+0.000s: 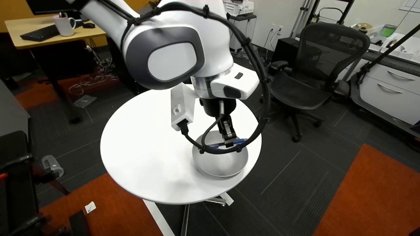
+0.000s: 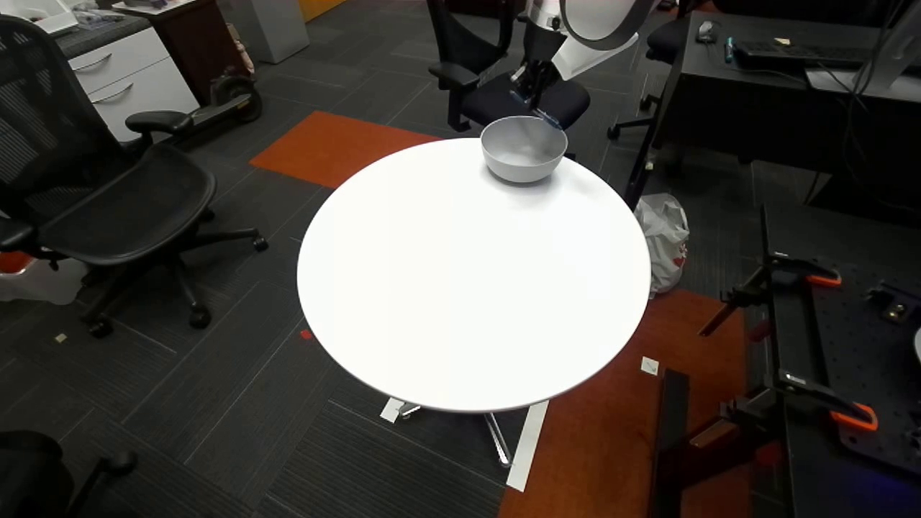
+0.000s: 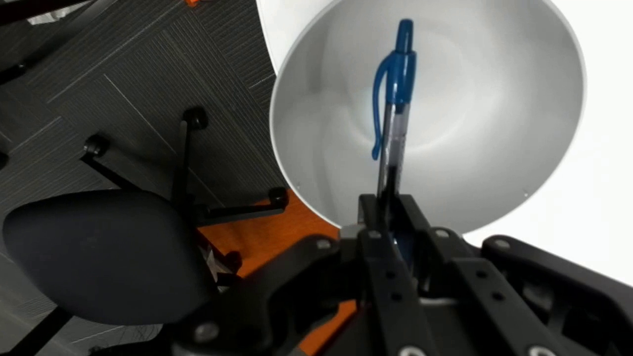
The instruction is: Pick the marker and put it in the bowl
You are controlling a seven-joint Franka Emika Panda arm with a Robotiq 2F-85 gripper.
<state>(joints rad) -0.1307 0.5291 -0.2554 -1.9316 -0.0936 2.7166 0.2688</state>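
Pinching blue pen (image 3: 401, 79), hand (image 3: 388, 201) closed around barrel, above grey bowl (image 2: 524, 155) on white table (image 2: 468, 288).

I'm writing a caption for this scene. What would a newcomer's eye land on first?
Probably the big white arm looming over the round white table in an exterior view. Next, the blue pen clamped in the jaws, seen against the light grey bowl in the wrist view.

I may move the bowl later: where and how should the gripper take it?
Probably take the bowl by its rim, from above, one jaw inside, one outside: it stands upright, open on top, and its edge looks thin. The gripper holds the blue pen, so release that first.
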